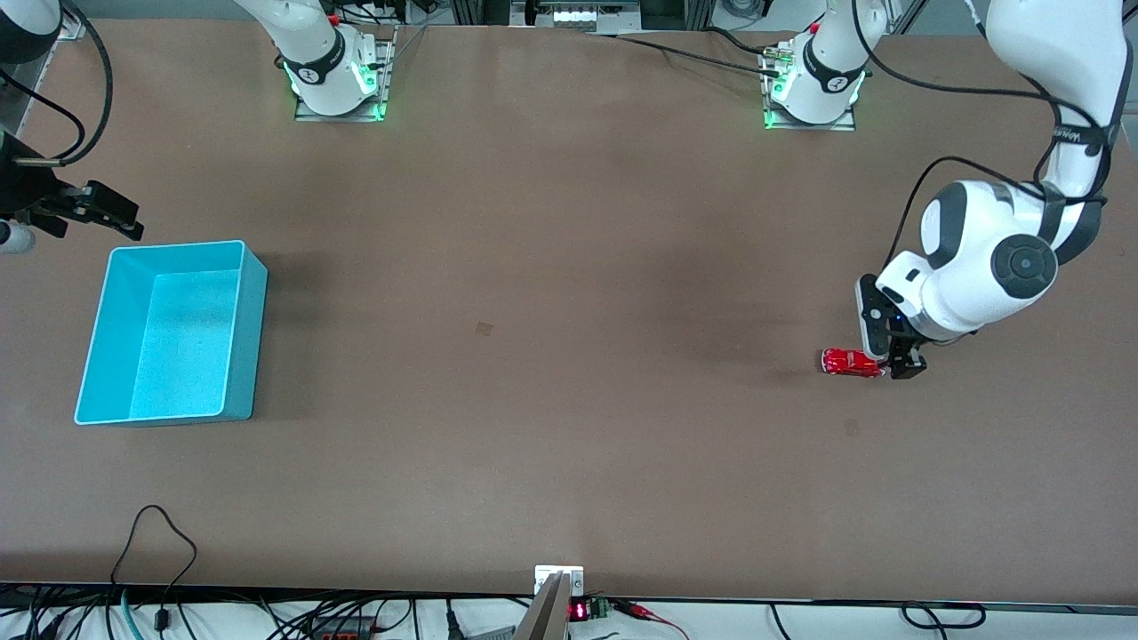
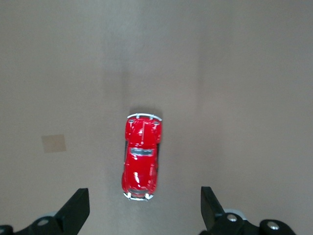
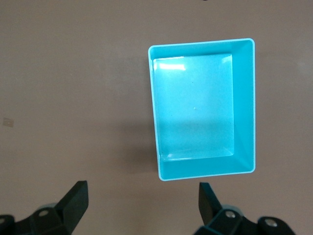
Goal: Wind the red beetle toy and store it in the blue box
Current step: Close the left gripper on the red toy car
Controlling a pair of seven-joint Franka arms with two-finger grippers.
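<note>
1. A brown table point(image 1: 551, 293) seen from above holds 2 task items: a small red toy car and a large light blue bin. The bin serves as the landmark here.
2. The blue box point(image 1: 252, 338) sits on the table toward the right arm's end. It is rectangular with tall thin walls, a pale rim and a flat bottom, and nothing is inside it.
3. The red beetle toy point(image 1: 851, 363) rests on the table well apart from the blue box, toward the left arm's end and at about the same nearness to the front camera as the box's nearer half. It is glossy, rounded and far smaller than the box.
4. The left gripper point(image 1: 898, 356) hangs low just beside the toy, at the end of the car away from the blue box. Its fingers point(image 2: 78, 208) are spread wide, with the car lying free ahead of the gap.
5. The right gripper point(image 1: 98, 209) hovers by the blue box's farther edge at the right arm's end of the table. Its fingers point(image 3: 76, 198) are spread apart and hold nothing; this arm waits.
</note>
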